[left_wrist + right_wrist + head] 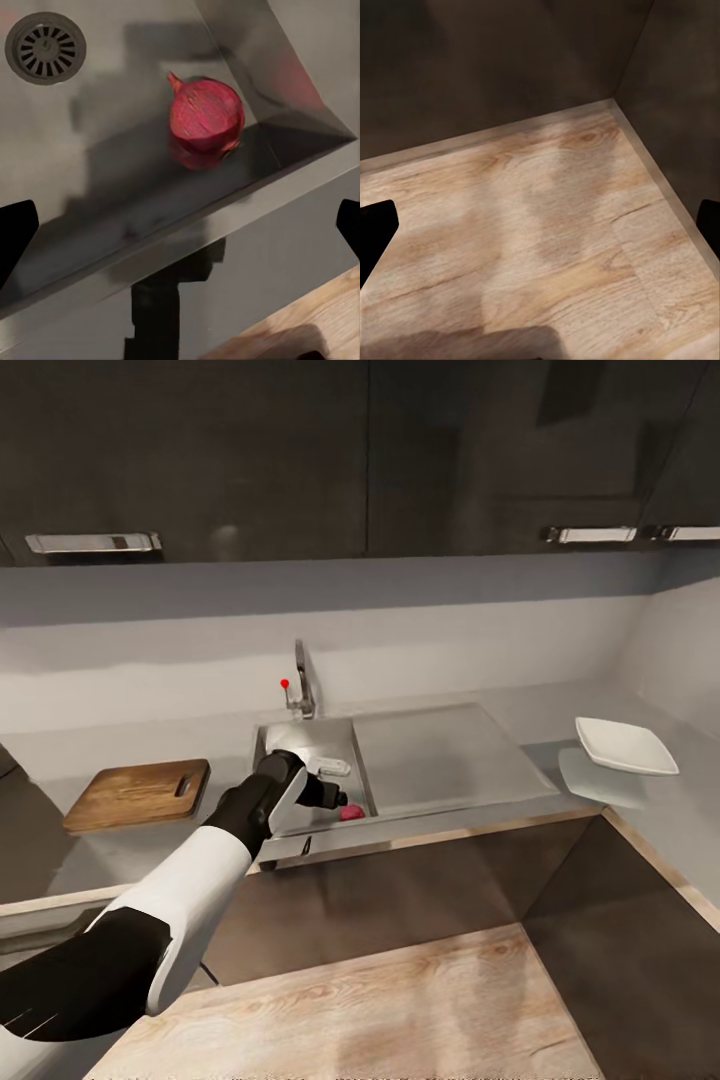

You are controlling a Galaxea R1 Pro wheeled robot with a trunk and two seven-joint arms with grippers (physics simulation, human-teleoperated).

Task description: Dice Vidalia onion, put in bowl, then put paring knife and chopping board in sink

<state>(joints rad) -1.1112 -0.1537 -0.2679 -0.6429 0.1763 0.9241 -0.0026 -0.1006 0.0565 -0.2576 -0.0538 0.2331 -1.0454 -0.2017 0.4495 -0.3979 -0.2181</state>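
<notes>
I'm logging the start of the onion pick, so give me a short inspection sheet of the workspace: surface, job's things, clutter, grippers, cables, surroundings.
Surface: grey countertop, wood-coloured front edge.
Job's things: onion, reddish here, lies on the sink floor against a wall, away from the drain. Chopping board lies left of the sink. White bowl sits at the right. Paring knife: not identified.
Clutter: nothing seen.
Grippers: left gripper open, fingers wide, above the sink facing the onion, not touching it. Right gripper open, facing the wood floor.
Cables: nothing seen.
Surroundings: tap with a red knob, dark upper cabinets, brown lower cabinets.
</notes>
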